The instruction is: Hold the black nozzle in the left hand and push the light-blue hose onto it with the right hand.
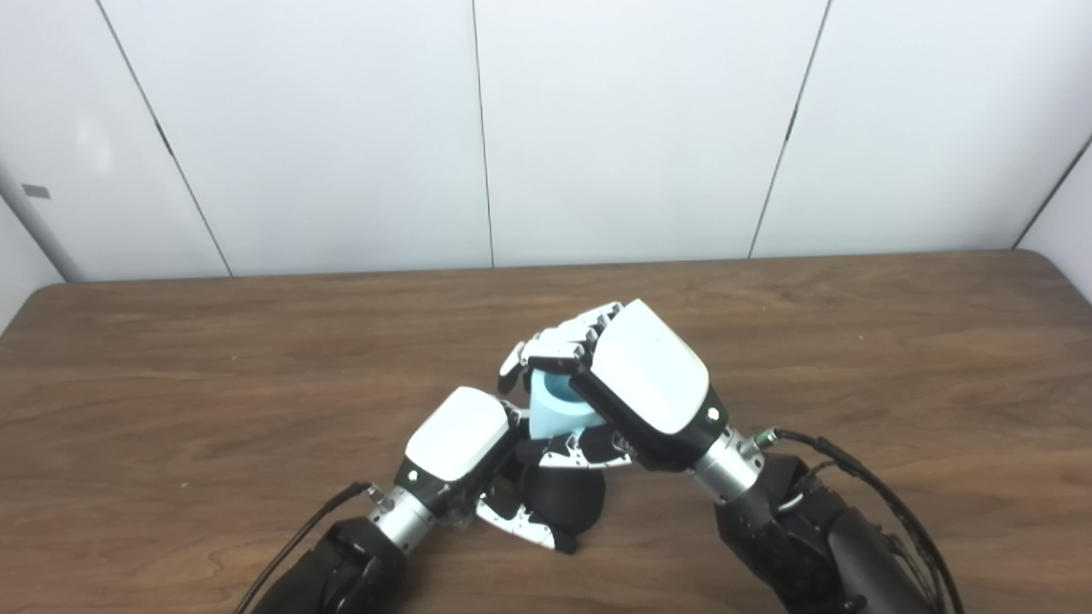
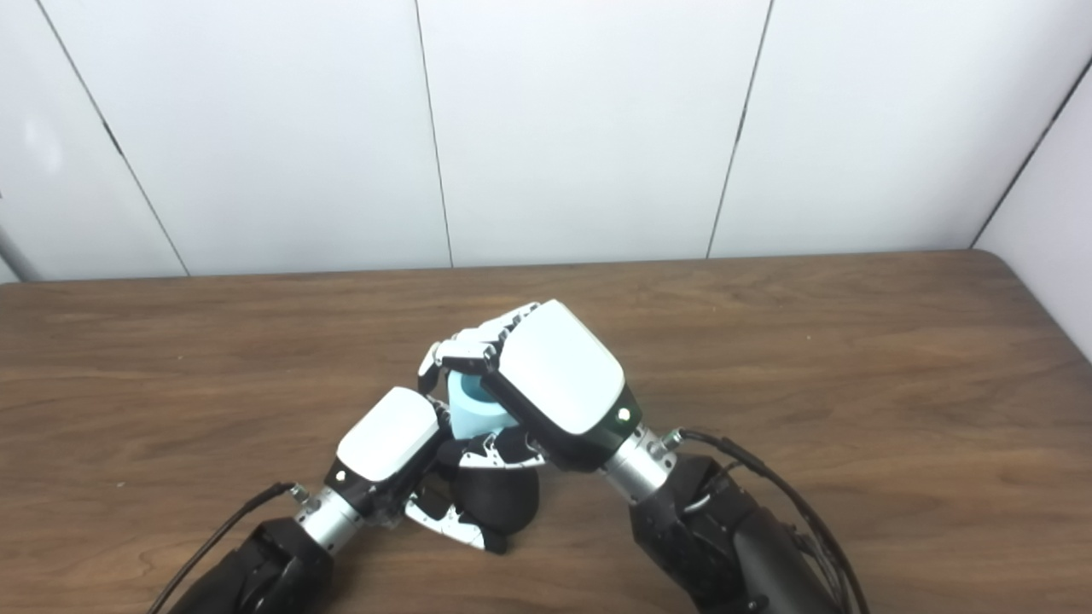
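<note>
Two dark forearms come in from the bottom edge and meet low over the brown wooden desk (image 1: 853,341), near its front middle. Nearest of the task's things is the black nozzle (image 1: 565,499), a rounded dark piece held just above the desk surface, or perhaps touching it; the views do not settle which. Around it the left hand (image 1: 461,448) is clamped, its white back turned up and its fingers (image 1: 520,520) curled under and around the nozzle's lower side. Directly above the nozzle sits the light-blue hose (image 1: 556,409), a short, thick-walled tube standing roughly upright with its open end facing up, so that its hollow bore shows. Its lower end meets the top of the nozzle, though the hands hide the joint and how far one sits on the other cannot be told. The right hand (image 2: 559,384) is closed on the hose from the right and above, its fingers (image 2: 465,345) wrapped over the far side of the tube and its thumb passing below, between hose and nozzle. Both hands are pressed close together, touching or nearly so. Black cables (image 1: 862,477) run along the right wrist, and another trails from the left wrist. Behind the desk stands a plain white panelled wall (image 1: 597,128).
</note>
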